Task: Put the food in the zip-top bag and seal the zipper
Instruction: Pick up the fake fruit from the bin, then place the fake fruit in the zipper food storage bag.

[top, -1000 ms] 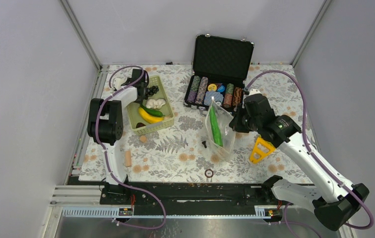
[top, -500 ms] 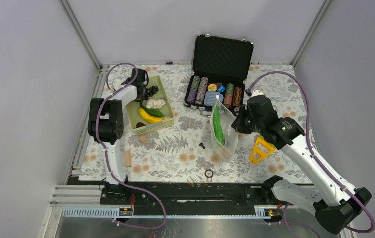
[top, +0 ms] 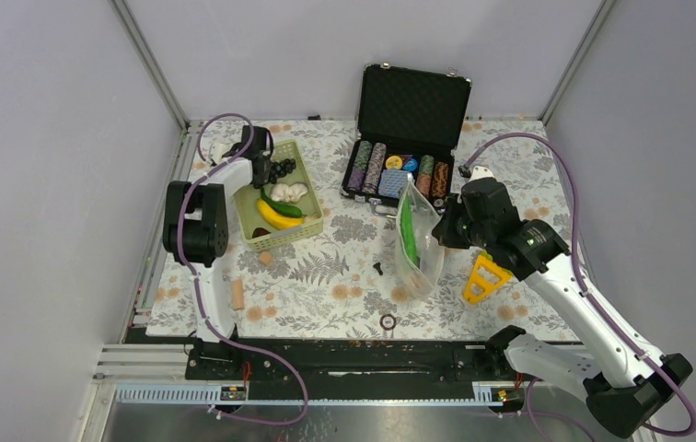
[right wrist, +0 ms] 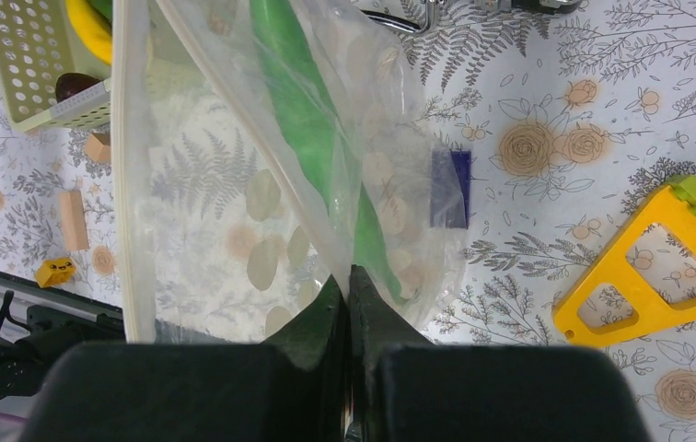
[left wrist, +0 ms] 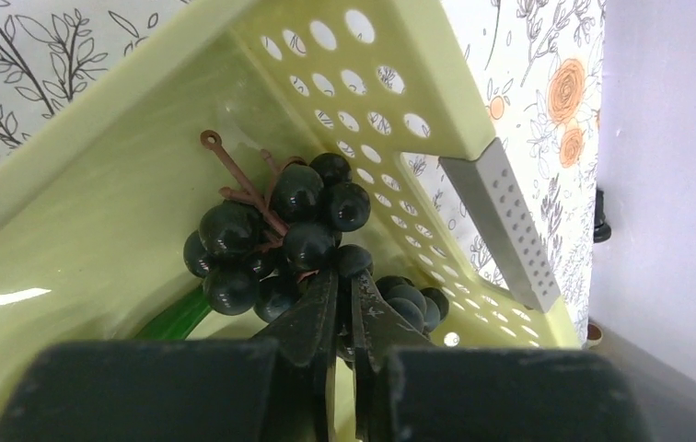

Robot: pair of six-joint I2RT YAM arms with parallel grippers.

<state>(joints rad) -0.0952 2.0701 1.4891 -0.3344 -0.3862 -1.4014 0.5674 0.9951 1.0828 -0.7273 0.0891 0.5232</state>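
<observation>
Dark purple grapes (left wrist: 271, 230) lie in the far corner of the lime-green basket (left wrist: 142, 101). My left gripper (left wrist: 344, 281) is shut on the grape bunch (top: 282, 168), its fingers pressed into the berries. A banana (top: 275, 216), white garlic bulbs (top: 291, 191) and a green pepper (top: 282, 204) also lie in the basket (top: 312, 226). My right gripper (right wrist: 349, 272) is shut on one wall of the zip-top bag (right wrist: 234, 212), holding it upright off the table. A long green cucumber (right wrist: 312, 120) rests inside the bag (top: 418, 249). The pale zipper (right wrist: 131, 184) runs along the open mouth.
An open black case of striped poker chips (top: 400, 173) stands behind the bag. A yellow triangular tool (top: 485, 278) lies to the bag's right. An orange piece (top: 266, 259), a wooden block (top: 237, 294), a small black part (top: 377, 268) and a ring (top: 388, 321) lie on the floral mat.
My left gripper has closed from open onto the grapes in the basket. My right arm has carried the bag slightly to the right, and the bag hangs more upright.
</observation>
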